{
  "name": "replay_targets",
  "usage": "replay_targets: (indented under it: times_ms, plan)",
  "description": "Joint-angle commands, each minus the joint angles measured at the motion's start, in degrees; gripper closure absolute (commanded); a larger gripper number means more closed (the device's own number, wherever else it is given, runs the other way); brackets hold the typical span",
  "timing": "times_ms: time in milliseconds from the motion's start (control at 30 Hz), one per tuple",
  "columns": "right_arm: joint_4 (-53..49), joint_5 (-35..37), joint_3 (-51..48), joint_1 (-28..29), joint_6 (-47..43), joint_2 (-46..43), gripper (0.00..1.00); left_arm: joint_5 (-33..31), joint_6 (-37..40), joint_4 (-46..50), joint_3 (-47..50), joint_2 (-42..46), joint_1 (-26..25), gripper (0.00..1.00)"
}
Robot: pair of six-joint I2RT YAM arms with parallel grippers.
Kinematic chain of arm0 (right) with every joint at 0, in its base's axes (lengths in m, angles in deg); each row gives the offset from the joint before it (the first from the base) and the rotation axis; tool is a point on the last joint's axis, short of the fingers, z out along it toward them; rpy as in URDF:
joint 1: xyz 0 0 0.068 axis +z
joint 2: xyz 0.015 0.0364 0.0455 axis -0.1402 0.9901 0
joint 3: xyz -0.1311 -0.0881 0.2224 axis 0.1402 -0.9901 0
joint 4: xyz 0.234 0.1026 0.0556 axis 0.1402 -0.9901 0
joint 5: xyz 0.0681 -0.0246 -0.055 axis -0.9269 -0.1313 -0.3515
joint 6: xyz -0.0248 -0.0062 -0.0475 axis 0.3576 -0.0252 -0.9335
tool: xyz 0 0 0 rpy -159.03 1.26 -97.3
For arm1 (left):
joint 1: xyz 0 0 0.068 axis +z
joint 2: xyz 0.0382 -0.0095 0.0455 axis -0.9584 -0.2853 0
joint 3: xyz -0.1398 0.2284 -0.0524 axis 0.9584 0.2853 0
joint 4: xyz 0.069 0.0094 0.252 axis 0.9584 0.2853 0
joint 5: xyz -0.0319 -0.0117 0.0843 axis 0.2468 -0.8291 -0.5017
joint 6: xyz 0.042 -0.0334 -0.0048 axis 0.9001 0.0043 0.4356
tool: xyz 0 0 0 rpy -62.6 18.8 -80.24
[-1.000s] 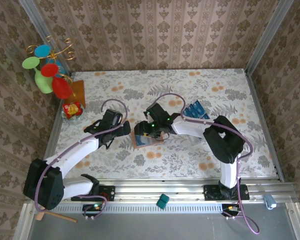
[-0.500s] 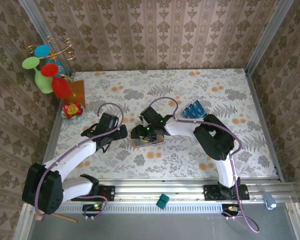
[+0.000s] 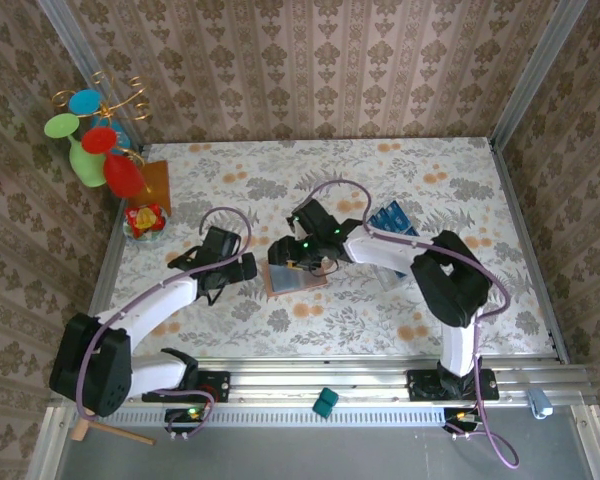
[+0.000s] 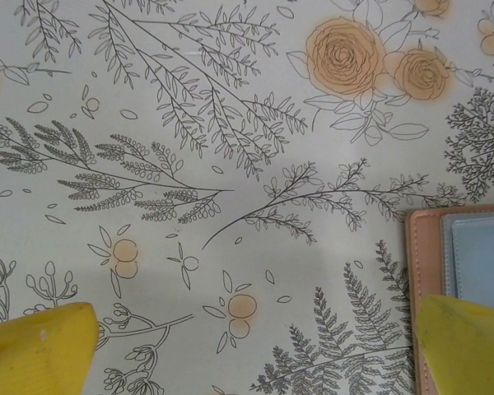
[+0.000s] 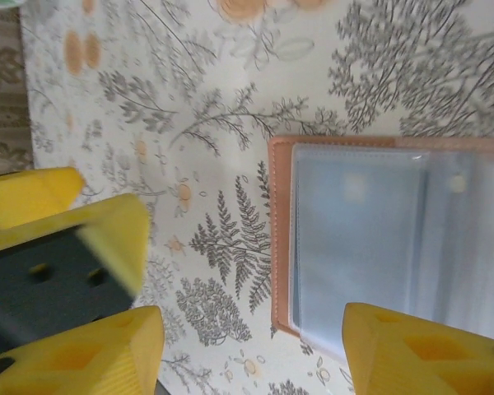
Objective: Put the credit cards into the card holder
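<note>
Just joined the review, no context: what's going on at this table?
The card holder lies open on the table, grey-blue lining up. The right gripper hovers over its edge, jaws apart, nothing between them. The left gripper hangs beside it, jaws wide, empty too. The blue credit cards sit farther right on the table; neither arm holds one.

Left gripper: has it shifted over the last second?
Yes. The left gripper has drawn slightly back toward the near edge, judged against the card holder, which stays put.
</note>
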Motion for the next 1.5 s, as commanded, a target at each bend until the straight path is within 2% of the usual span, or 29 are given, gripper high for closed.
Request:
replay_targets:
  times_ms: [0, 67, 133, 233, 400, 900, 1467]
  plan:
    - [-5.72, 4.24, -1.88, -1.14, -4.68, -2.83, 0.45, 0.73, 1.10, -1.08, -1.43, -1.61, -0.04, 0.00]
    - [-7.69, 7.18, -2.23, -1.24, -6.70, -2.69, 0.55, 0.61, 1.25, -1.17, -1.95, -2.61, -0.24, 0.00]
    - [-8.80, 9.22, -2.65, -1.25, -8.04, -1.95, 0.71, 0.51, 1.38, -1.51, -2.36, -3.68, -0.42, 0.00]
    - [-8.69, 9.60, -2.81, -1.24, -8.87, -0.40, 0.88, 0.27, 1.48, -1.72, -2.91, -5.09, -0.73, 0.00]
    - [-7.73, 8.54, -1.94, -0.60, -8.93, 2.64, 0.98, 0.05, 1.56, -1.97, -3.53, -6.48, -1.21, 0.00]
    - [-6.71, 6.24, 1.89, 2.01, -7.50, 8.06, 1.00, -0.28, 1.56, -2.48, -4.14, -8.07, -1.74, 0.00]
    - [-9.42, 9.05, 3.41, 1.93, -8.47, 3.67, 1.00, -0.45, 1.91, -2.77, -3.81, -8.58, -1.87, 0.00]
